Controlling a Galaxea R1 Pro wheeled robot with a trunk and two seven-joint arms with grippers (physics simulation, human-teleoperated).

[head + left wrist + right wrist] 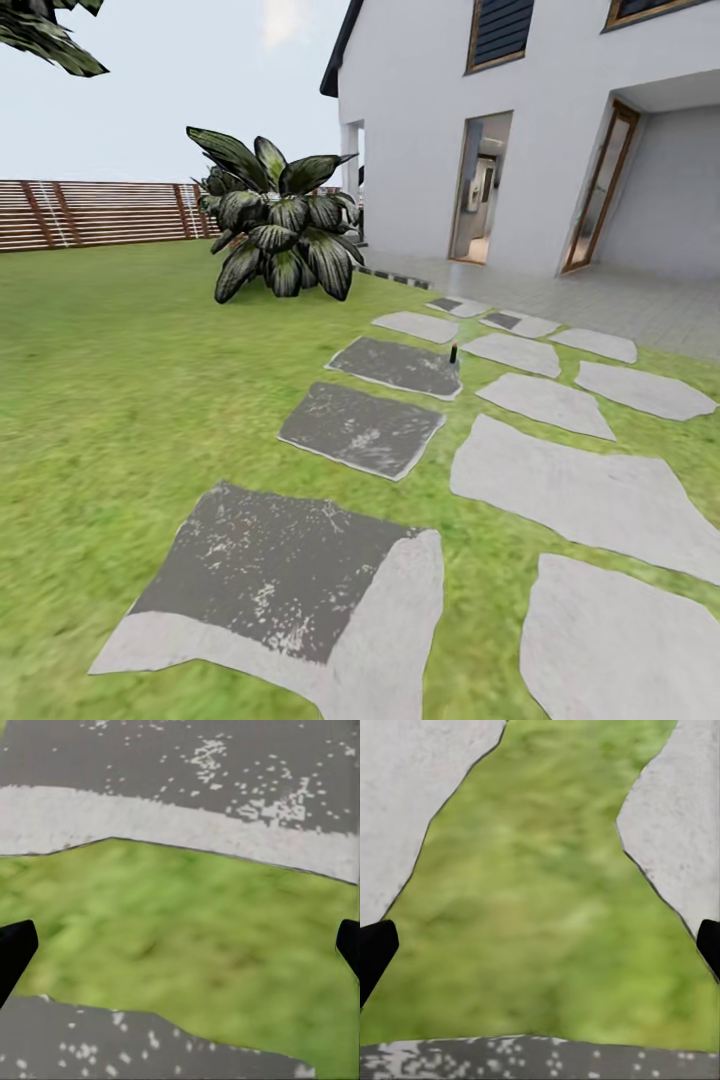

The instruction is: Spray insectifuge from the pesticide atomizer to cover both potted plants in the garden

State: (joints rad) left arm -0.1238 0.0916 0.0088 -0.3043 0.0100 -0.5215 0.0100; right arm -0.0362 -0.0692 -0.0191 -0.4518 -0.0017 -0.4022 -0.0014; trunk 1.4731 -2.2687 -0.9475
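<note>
In the head view the garden lawn (130, 400) stretches ahead, crossed by grey stone pavers (360, 428). A small dark upright object with an orange top (453, 352) stands at the edge of a far paver; it is too small to tell whether it is the pesticide atomizer. One of the potted plants is in view, ahead to the left. My left gripper (180, 952) is open, its black fingertips (15, 952) wide apart over grass between two pavers. My right gripper (540, 952) is open too, over a grass strip between pale pavers, holding nothing.
A large dark leafy potted plant stands on the lawn ahead to the left. A slatted wooden fence (95, 213) closes the far left. A white house (520, 130) with an open doorway (482, 188) and a tiled terrace (640, 305) stands at the right.
</note>
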